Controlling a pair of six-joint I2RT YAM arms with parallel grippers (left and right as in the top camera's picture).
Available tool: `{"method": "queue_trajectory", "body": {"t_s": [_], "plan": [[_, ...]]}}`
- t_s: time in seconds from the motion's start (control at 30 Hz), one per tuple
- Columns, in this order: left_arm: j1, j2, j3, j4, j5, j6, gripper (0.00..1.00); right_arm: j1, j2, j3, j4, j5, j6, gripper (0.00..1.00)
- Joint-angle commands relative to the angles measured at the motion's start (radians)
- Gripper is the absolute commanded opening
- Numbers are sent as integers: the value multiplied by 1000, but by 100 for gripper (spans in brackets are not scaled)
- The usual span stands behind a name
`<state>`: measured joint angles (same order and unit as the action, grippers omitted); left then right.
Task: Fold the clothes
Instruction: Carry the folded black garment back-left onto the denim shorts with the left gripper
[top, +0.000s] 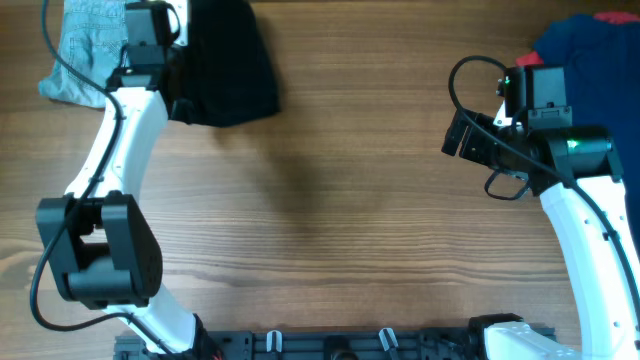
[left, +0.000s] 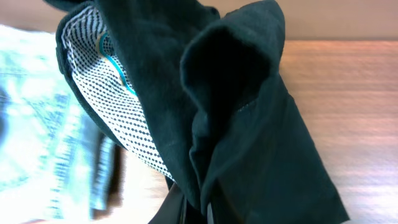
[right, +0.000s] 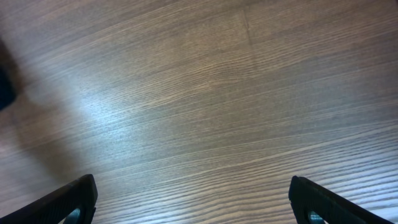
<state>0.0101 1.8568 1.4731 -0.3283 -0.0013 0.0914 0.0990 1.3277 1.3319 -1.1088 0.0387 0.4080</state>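
Observation:
The black garment (top: 230, 70) hangs from my left gripper at the back left, and its white dotted lining shows in the left wrist view (left: 249, 124). My left gripper (top: 185, 78) is at the garment's left edge, shut on a fold of its black cloth (left: 196, 211). Light blue denim shorts (top: 85, 50) lie just left of it (left: 37, 124). A dark blue garment (top: 580, 40) with a red one (top: 620, 17) on it sits at the back right corner. My right gripper (top: 462, 140) hovers open over bare wood (right: 193, 199), left of that pile, holding nothing.
The wooden table (top: 340, 200) stretches between the two piles. A black rail with clips (top: 330, 342) runs along the front edge, between the two arm bases.

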Motion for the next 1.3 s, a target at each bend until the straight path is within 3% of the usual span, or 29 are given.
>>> {"method": "queue_trajectory", "body": {"t_s": [0.0, 0.2, 0.37, 0.5, 0.7, 0.8, 1.0, 1.13, 1.27], "plan": [[34, -7, 51, 122, -55, 121, 4, -2, 11, 1, 2, 21, 14, 100], [82, -4, 51, 400, -61, 216, 4, -2, 11, 1, 2, 21, 14, 100], [139, 34, 51, 363, -61, 206, 4, -2, 11, 1, 2, 21, 14, 100], [142, 45, 51, 382, -84, 46, 4, -2, 11, 1, 2, 21, 14, 100], [139, 44, 51, 416, -222, 45, 4, -2, 11, 1, 2, 21, 14, 100], [137, 44, 51, 427, -310, -37, 4, -2, 11, 1, 2, 21, 13, 100], [111, 38, 51, 316, -314, -109, 4, -2, 11, 1, 2, 21, 14, 100], [153, 40, 51, 370, -314, -127, 4, -2, 11, 1, 2, 21, 14, 100], [213, 102, 51, 430, -204, -126, 5, -2, 11, 1, 2, 21, 13, 100]]}}
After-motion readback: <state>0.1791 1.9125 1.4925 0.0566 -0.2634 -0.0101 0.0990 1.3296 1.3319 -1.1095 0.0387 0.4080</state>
